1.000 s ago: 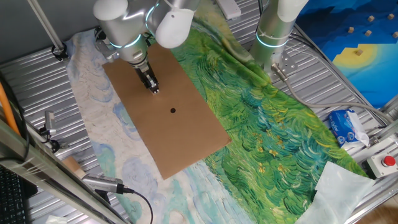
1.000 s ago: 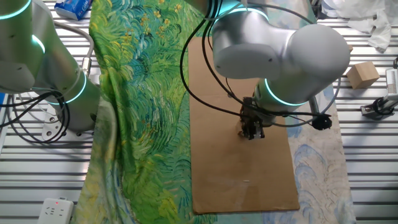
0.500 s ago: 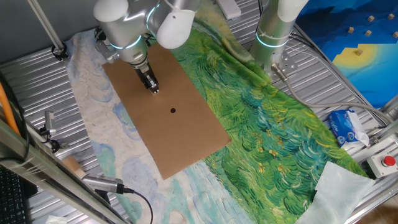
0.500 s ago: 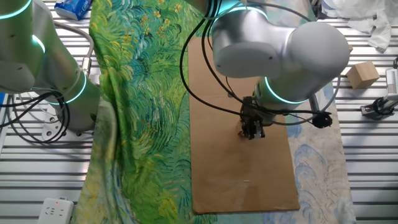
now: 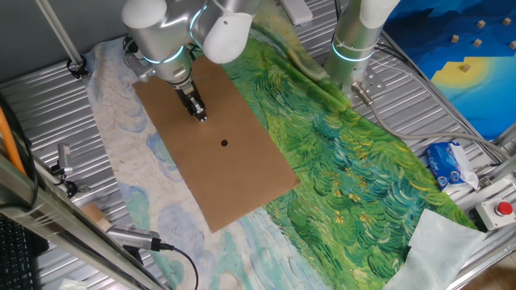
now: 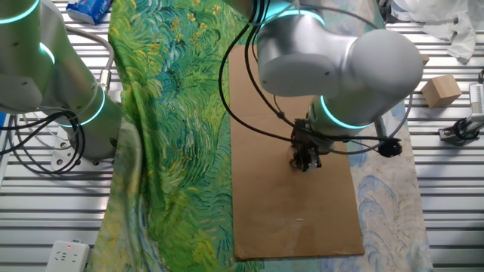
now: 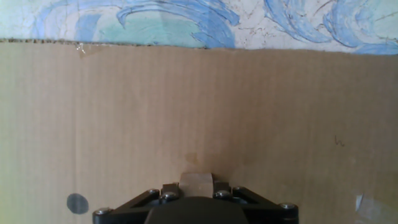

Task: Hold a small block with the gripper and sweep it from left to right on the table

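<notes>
The small tan block (image 7: 196,184) sits between the two black fingers of my gripper (image 7: 196,188), pressed down on the brown cardboard (image 7: 186,106). In one fixed view the gripper (image 5: 199,115) stands on the cardboard's upper part, up and left of the black dot (image 5: 224,144). In the other fixed view the gripper (image 6: 305,163) is under the silver arm with the cyan ring, tip on the cardboard (image 6: 287,211). The dot (image 7: 77,203) shows at lower left in the hand view. The block is too small to make out in the fixed views.
A green swirly cloth (image 5: 347,161) lies right of the cardboard and a pale-blue cloth (image 5: 121,161) left of it, on the ribbed metal table (image 5: 32,113). A second silver arm column (image 5: 355,40) stands at the back. A bigger wooden chunk (image 6: 441,91) lies at the right edge.
</notes>
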`<action>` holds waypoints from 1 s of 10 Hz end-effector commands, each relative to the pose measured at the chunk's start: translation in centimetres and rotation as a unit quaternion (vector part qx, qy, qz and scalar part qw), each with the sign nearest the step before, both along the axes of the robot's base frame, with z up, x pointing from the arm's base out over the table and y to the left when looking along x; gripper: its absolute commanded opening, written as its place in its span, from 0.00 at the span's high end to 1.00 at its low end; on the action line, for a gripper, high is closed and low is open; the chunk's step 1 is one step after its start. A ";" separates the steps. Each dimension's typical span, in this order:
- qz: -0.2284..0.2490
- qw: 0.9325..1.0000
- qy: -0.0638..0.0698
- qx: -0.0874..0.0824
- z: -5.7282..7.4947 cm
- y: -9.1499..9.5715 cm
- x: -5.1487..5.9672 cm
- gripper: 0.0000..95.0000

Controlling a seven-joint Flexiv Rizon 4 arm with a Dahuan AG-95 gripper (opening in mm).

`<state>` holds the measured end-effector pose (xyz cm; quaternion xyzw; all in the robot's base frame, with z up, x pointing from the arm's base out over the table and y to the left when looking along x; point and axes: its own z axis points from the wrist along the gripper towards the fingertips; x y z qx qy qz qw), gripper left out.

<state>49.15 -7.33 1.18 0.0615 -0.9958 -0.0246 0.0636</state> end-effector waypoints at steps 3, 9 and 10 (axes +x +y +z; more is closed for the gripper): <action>0.001 1.000 0.001 0.010 0.7 0.0 0.0 0.00; 0.005 1.000 0.002 0.012 1.8 0.0 0.4 0.00; 0.005 1.000 0.002 0.012 1.8 0.0 0.4 0.00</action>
